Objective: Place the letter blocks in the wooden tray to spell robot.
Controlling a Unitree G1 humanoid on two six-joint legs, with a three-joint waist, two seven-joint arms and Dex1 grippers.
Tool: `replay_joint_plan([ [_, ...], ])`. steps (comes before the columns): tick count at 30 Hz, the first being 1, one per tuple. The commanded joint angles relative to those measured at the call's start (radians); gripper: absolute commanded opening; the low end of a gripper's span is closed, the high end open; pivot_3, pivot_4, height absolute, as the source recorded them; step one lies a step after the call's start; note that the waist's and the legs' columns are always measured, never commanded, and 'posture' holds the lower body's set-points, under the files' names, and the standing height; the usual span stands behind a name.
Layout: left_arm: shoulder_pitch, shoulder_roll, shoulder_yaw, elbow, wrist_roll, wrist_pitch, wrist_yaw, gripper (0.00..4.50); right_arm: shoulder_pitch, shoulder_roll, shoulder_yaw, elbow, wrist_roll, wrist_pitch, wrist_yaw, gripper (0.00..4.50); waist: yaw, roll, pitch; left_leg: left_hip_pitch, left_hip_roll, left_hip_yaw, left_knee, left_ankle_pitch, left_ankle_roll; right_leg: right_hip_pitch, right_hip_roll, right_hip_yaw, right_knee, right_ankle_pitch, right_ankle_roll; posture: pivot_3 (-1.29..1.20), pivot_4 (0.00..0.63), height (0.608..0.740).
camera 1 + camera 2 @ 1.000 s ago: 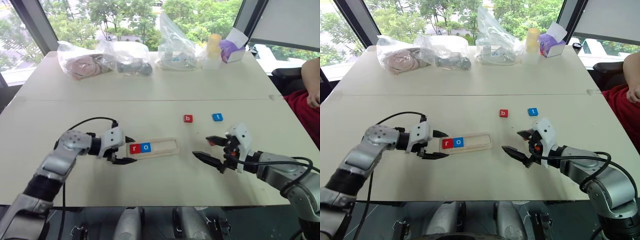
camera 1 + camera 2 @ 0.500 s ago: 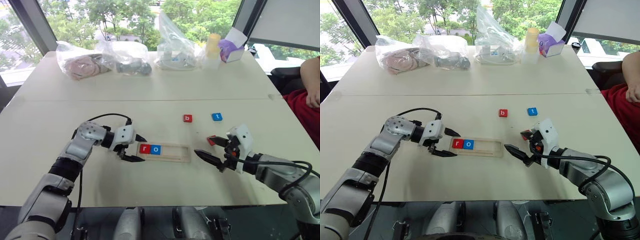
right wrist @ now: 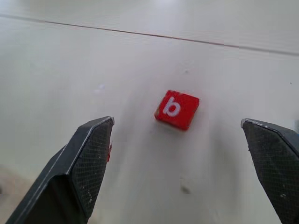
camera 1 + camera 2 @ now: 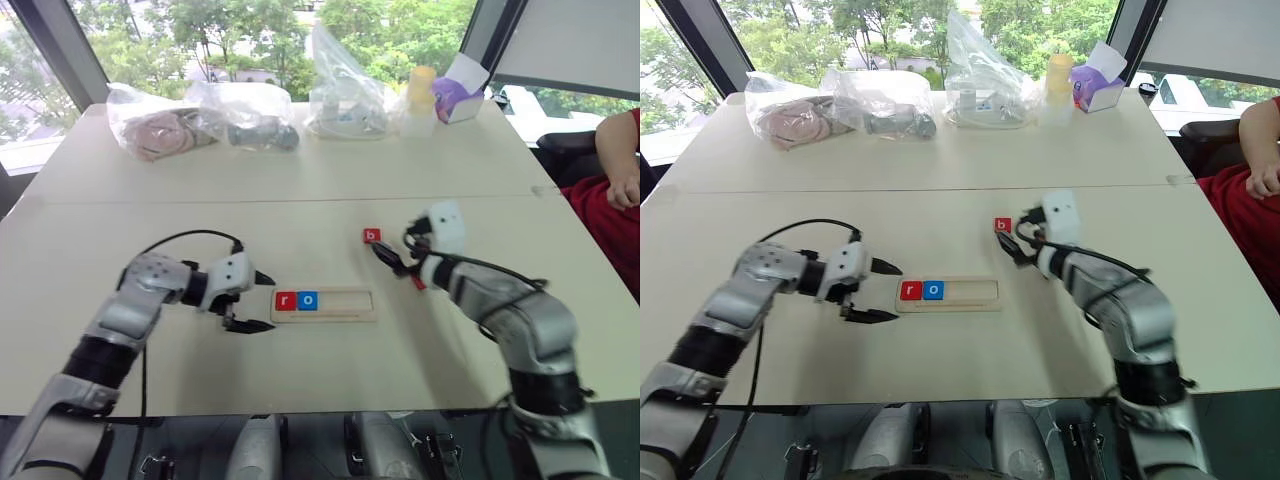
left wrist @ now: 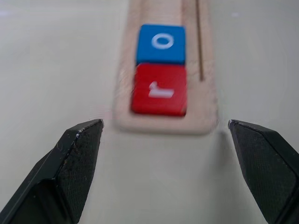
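Letter blocks r (image 4: 286, 300) and o (image 4: 308, 300), one red and one blue, lay side by side at the left end of the wooden tray (image 4: 350, 316) in the left eye view, leaving the rest of the tray bare; the red b block (image 4: 372, 236) lay loose on the table (image 4: 200, 220), beyond the tray's right end. The left gripper (image 4: 250, 301) hovered just beside the tray's left end with its jaws spread and nothing between them, while the right gripper (image 4: 395, 266) reached toward the b block, also spread and empty. In the right eye view the same layout held: the b block sat just ahead of the right gripper's fingertips, apart from them. In the left wrist view the r and o blocks filled the near end of the tray, and the two black fingers (image 5: 70, 163) stood wide on either side, touching neither. In the right wrist view the b block lay slightly askew on the table between and beyond the wide-set fingers (image 3: 88, 158). By these views the step in hand was the pickup of b, the third letter; the next move would call for advancing and lowering the right gripper until the block sat between the fingers, then closing on its edges.
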Motion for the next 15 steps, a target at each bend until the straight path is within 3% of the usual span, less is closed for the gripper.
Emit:
replay_joint_plan([
  [1, 0.033, 0.101, 0.094, -0.143, -0.057, 0.118, -0.004, 4.49, -0.081, 0.093, 0.024, 0.082, -0.066, 0.000, -0.080, 4.50, -0.001, 0.000, 0.000, -0.001, 0.000, 0.000, -0.001, 0.000, 0.000, -0.002, 0.000, 0.000, 0.001, 0.000, 0.000, 0.00, 0.150, 0.740],
  [7, 0.091, 0.141, 0.242, -0.348, -0.162, 0.332, 0.123, 4.49, -0.148, 0.206, 0.021, 0.234, -0.188, -0.014, -0.205, 4.50, 0.004, 0.000, 0.000, -0.003, -0.001, 0.001, 0.000, 0.000, 0.000, -0.004, -0.003, 0.001, 0.003, -0.001, 0.001, 0.00, 0.150, 0.740],
  [15, 0.167, 0.110, 0.253, -0.447, -0.174, 0.394, 0.247, 4.49, -0.169, 0.245, 0.030, 0.355, -0.288, -0.081, -0.240, 4.50, -0.004, 0.000, 0.000, -0.001, -0.001, 0.002, 0.000, 0.000, 0.000, -0.004, -0.001, 0.002, 0.005, -0.001, 0.001, 0.00, 0.150, 0.740],
])
